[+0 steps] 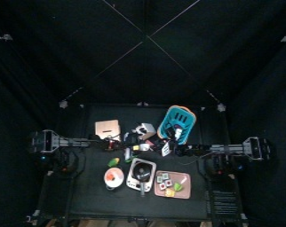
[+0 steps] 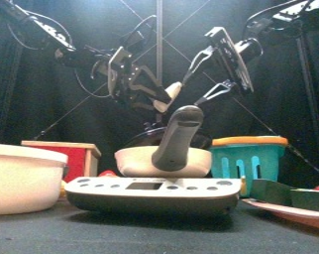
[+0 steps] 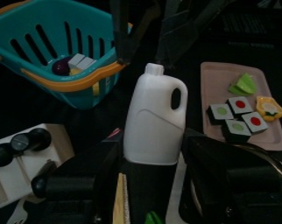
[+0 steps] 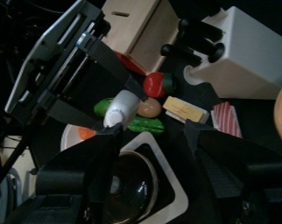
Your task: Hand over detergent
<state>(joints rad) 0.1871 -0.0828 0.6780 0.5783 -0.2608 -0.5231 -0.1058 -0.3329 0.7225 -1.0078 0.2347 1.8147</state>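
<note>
While clamped in the left gripper (image 3: 150, 188) above mid-table, white detergent bottle (image 3: 154, 109) awaits transfer; right gripper (image 4: 144, 162) gaping alongside, apparently yet to close around the bottle.

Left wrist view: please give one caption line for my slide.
White detergent bottle gripped by the left end effector, beside a teal basket.

Two black arms (image 2: 123, 64) — jointed, with thin cables.
</note>
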